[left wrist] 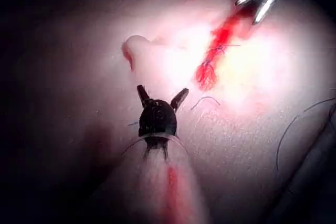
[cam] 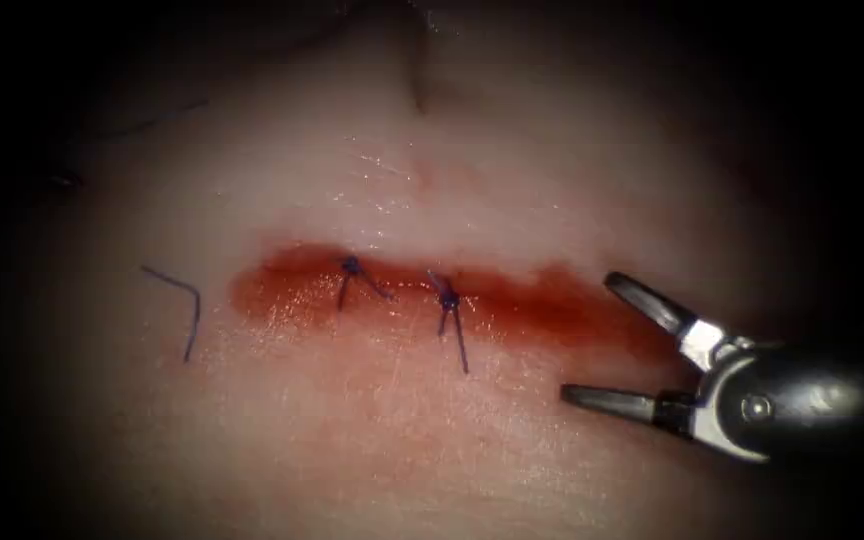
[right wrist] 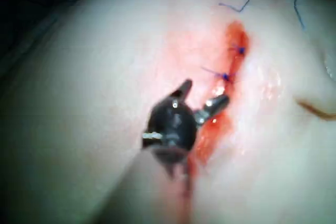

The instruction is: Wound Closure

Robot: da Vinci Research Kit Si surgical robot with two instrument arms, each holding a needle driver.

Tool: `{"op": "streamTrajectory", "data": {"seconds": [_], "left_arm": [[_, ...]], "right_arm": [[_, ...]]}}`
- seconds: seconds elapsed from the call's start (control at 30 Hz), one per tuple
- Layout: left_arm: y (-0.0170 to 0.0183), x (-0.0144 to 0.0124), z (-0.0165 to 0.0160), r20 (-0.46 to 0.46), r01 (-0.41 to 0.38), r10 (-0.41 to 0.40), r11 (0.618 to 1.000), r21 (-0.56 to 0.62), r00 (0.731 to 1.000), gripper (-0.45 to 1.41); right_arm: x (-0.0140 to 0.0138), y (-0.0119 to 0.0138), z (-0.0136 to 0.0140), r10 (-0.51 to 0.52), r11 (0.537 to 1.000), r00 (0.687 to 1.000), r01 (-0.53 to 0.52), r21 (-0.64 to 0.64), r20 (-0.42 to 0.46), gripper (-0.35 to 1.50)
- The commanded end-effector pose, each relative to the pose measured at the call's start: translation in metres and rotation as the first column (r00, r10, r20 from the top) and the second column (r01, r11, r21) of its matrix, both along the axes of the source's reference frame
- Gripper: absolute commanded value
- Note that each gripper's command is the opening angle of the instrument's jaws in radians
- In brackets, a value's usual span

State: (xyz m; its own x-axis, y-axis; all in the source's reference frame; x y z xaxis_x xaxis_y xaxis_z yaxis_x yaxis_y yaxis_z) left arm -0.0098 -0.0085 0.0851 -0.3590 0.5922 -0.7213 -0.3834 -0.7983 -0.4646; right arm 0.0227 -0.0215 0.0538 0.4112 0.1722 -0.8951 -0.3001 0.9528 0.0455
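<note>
The right pincer [cam: 592,340] is gaping empty beside the cut [cam: 512,300], the left pincer [left wrist: 161,98] likewise, risking snagging a knot [cam: 449,300].

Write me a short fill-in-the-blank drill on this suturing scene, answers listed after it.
1. The cut carries ____ tied stitches.
2. The right end effector has its jaws ____ and holds nothing.
3. A loose cut end of thread lies on the tissue to the ____ of the cut.
4. The left end effector has open jaws and holds ____.

Missing words: two; open; left; nothing
</note>
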Motion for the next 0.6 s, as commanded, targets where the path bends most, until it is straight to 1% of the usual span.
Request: {"op": "streamTrajectory", "data": {"seconds": [0.03,0.13,0.2,0.33,0.43,0.53,0.6], "left_arm": [[-0.0006,-0.001,0.0,0.016,0.013,-0.013,1.0,-0.007,1.0,0.88],[-0.0013,-0.0028,-0.0016,0.076,0.013,-0.011,1.0,-0.018,0.997,0.88],[-0.0024,-0.004,-0.0022,0.11,0.006,-0.004,1.0,-0.016,0.994,0.88],[-0.0051,-0.0053,-0.0026,0.123,0.001,0.002,1.0,-0.027,0.992,0.86],[-0.0063,-0.0061,-0.0022,0.129,-0.005,0.01,0.999,-0.033,0.992,0.84],[-0.0072,-0.0074,-0.0016,0.18,-0.066,0.073,0.997,-0.047,0.981,0.83],[-0.0079,-0.0086,-0.0012,0.203,-0.093,0.102,0.994,-0.053,0.974,0.81]], "right_arm": [[0.0003,-0.0006,0.0003,0.001,1.0,1.0,-0.001,0.005,0.0,1.45],[-0.0001,-0.0003,-0.0001,0.002,1.0,1.0,-0.002,0.009,0.001,1.45],[-0.0003,-0.0003,-0.0004,0.001,1.0,1.0,-0.001,0.011,0.0,1.43],[-0.0007,-0.0003,-0.0006,-0.015,1.0,1.0,0.015,0.019,0.013,1.4],[-0.0017,-0.0008,-0.0006,-0.032,0.999,0.999,0.031,0.022,0.019,1.31],[-0.0032,-0.0007,-0.0008,-0.041,0.999,0.999,0.041,0.024,0.014,1.21],[-0.0038,-0.0003,-0.001,-0.044,0.999,0.999,0.044,0.029,0.015,1.18]]}}
